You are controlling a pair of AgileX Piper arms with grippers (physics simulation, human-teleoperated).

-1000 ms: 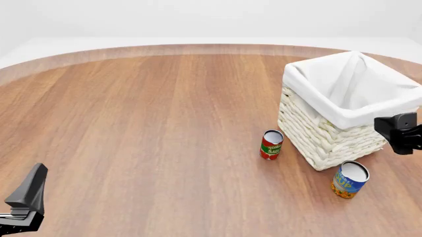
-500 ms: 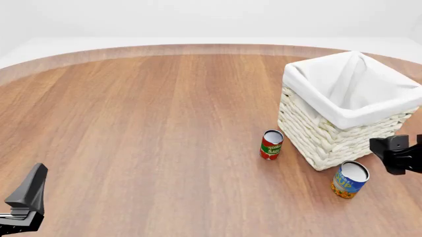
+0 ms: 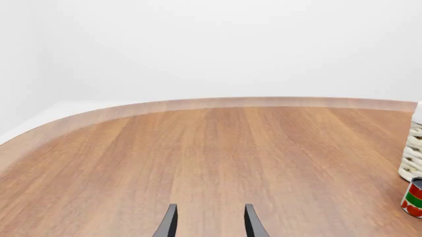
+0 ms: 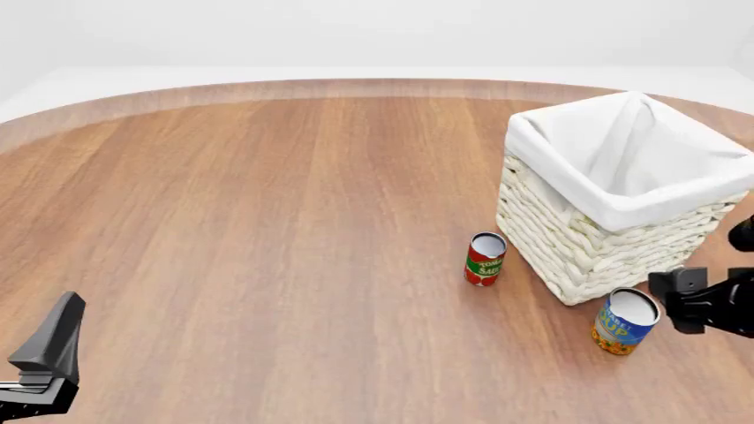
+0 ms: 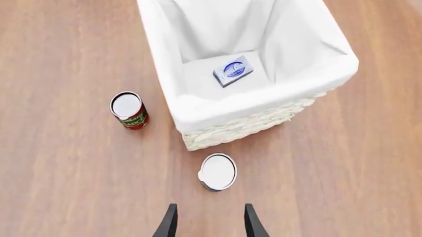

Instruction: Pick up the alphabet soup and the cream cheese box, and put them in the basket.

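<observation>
The short blue-labelled alphabet soup can (image 4: 624, 321) stands upright just near of the white wicker basket (image 4: 589, 247); the small blue-white cream cheese box (image 5: 232, 70) lies inside; both the right gripper (image 5: 206, 222) and the left gripper (image 3: 207, 222) are empty, fingers apart.

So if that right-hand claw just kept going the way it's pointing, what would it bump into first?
Most likely the alphabet soup can: in the right wrist view it stands just ahead of the open right gripper, slightly off centre. Beyond it is the basket. Depth is hard to judge.
</observation>
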